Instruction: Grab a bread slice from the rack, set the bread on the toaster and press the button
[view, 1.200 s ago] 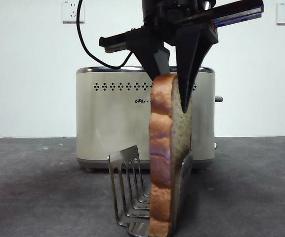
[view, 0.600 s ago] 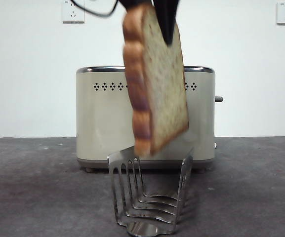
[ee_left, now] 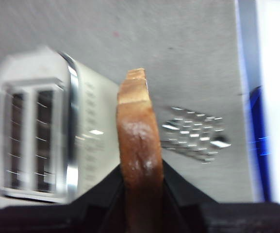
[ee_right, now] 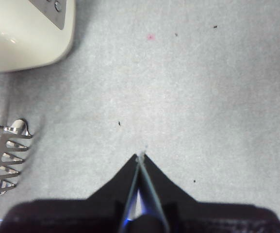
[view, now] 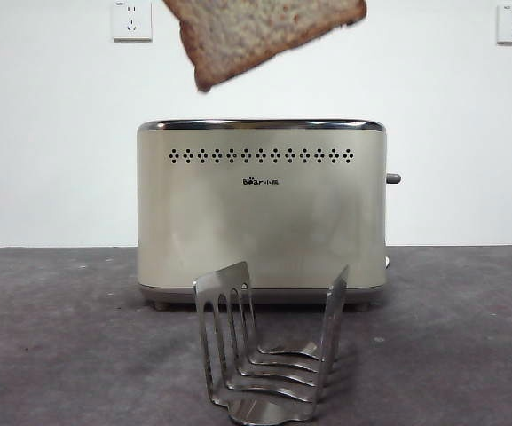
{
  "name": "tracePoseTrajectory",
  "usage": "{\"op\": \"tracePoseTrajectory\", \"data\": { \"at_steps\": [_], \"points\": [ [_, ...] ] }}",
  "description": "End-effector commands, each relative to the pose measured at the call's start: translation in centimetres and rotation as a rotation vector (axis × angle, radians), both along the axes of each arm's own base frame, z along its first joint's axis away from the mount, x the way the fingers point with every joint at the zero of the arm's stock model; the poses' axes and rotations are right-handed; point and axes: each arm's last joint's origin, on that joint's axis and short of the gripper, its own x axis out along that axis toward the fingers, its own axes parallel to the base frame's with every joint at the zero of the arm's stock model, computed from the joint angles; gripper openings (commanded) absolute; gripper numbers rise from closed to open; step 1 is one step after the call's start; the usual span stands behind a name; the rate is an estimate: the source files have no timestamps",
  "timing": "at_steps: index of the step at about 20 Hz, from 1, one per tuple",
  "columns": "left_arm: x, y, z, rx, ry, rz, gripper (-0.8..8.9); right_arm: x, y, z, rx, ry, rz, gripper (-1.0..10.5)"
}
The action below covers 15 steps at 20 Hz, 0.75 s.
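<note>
The slice of bread (view: 264,35) hangs tilted high above the cream toaster (view: 260,213), only its lower part showing at the top edge of the front view. In the left wrist view my left gripper (ee_left: 140,167) is shut on the slice of bread (ee_left: 139,141), seen crust-on, with the toaster's two slots (ee_left: 33,141) on one side and the steel rack (ee_left: 193,141) on the other. The rack (view: 269,355) stands bare in front of the toaster. The button (view: 392,178) sticks out of the toaster's right side. My right gripper (ee_right: 140,158) is shut over bare table.
The right wrist view shows a corner of the toaster (ee_right: 23,34) and an end of the rack (ee_right: 6,155) off to one side of the right gripper. Grey table surrounds the toaster and rack. Wall sockets (view: 131,19) sit high on the white wall behind.
The slice has been lifted out of the rack and carried upward, tilting as it rose. The gripper holding it has left the top of the front view.
</note>
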Motion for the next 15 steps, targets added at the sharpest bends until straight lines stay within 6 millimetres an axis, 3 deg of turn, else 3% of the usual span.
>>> {"op": "tracePoseTrajectory", "data": {
  "at_steps": [1,4,8,15],
  "points": [
    [0.6,0.0,0.4,0.099,-0.204,-0.095,0.15,0.3,0.0,0.1,-0.008,-0.001,0.004,0.0],
    [2.0,0.3,0.8,0.185,-0.356,-0.062,-0.11,0.6,0.0,-0.1,-0.008,0.016,0.004,0.0],
    [4.1,1.1,1.4,0.162,-0.433,-0.036,-0.12,0.9,0.0,-0.2,-0.008,0.019,0.004,0.0],
    [6.6,2.4,3.7,0.050,-0.379,-0.055,-0.13,1.4,0.0,-0.2,-0.007,0.010,0.003,0.0]
  ]
}}
